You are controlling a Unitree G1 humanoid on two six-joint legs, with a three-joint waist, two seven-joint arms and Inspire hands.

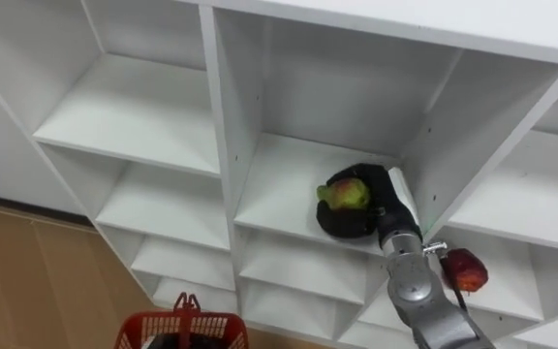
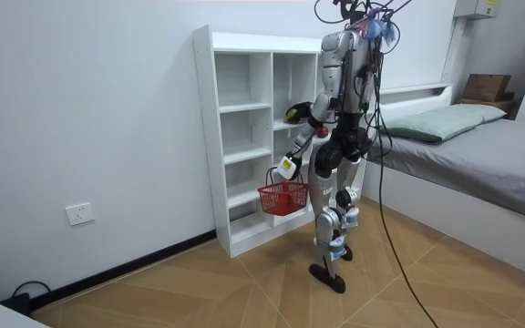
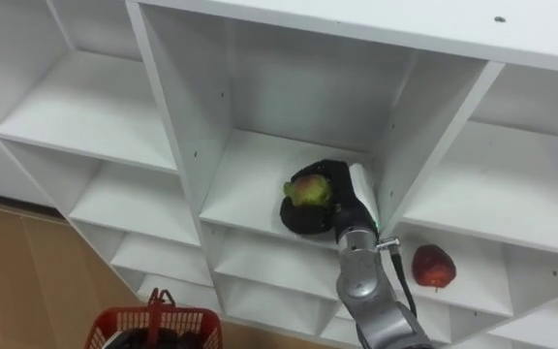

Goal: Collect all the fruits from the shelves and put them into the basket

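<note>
1. In your eye views, the right robot hand (image 1: 384, 204) is clenched around the green and red pear in the closet's (image 1: 226, 107) middle compartment. A red apple (image 1: 465, 269) lies lower right.
2. Your room view adds the left robot hand (image 2: 285, 168) with the red basket (image 2: 283, 198) hanging below it; I cannot tell its grip.

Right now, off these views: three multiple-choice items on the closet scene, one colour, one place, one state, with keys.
1. The basket is:
A) red
B) blue
C) white

2. The red apple lies:
A) in the basket
B) on a shelf lower right of the right hand
C) on the floor

3. The right hand is:
A) open and empty
B) shut and empty
C) closed round the green and red pear

Key:
1 A: its mesh at the lower left is red.
2 B: it sits alone on that white board.
3 C: dark fingers wrap the fruit in the middle compartment.
</note>
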